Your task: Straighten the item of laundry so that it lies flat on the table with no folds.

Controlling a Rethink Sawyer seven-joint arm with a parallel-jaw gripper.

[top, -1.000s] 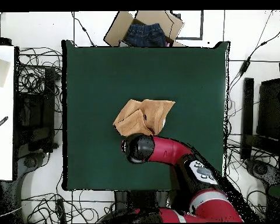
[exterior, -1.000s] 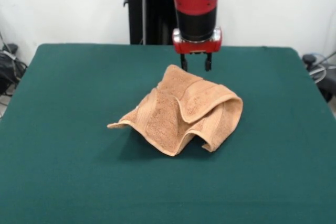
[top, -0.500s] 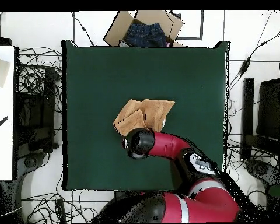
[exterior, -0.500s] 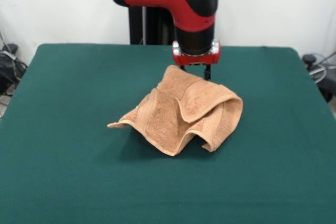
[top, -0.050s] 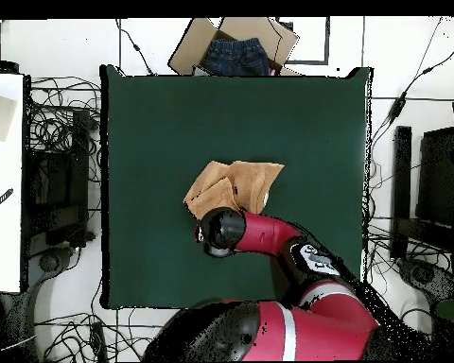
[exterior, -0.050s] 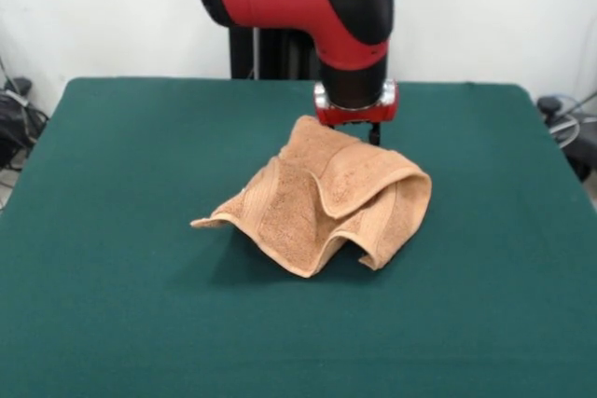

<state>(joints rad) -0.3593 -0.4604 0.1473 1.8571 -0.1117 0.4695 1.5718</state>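
Note:
The item of laundry (exterior, -0.050s: pixel 326 198), a tan terry towel, lies crumpled in the middle of the green table (exterior, -0.050s: pixel 112 184), with folded flaps and a raised peak at its far side. My gripper (exterior, -0.050s: pixel 354 131) hangs just behind that peak, low over the table. One finger (exterior, -0.050s: pixel 375 134) shows at the right of the front view, under the red flange; the other is hidden by the cloth. The spacing reads as open, with nothing held. In the overhead view the arm's black wrist (top, -0.050s: pixel 221 230) covers the gripper, right against the edge of the towel (top, -0.050s: pixel 233 187) nearest the robot's base.
A cardboard box (top, -0.050s: pixel 198 43) holding blue denim clothing sits off the table (top, -0.050s: pixel 155 123) at the top edge of the overhead view. A white surface (top, -0.050s: pixel 4 180) stands to the left, and cables lie all around the table.
The gripper has come down behind the towel's far peak, so its fingers are now mostly hidden. The arm has come lower over the table. The towel has not moved.

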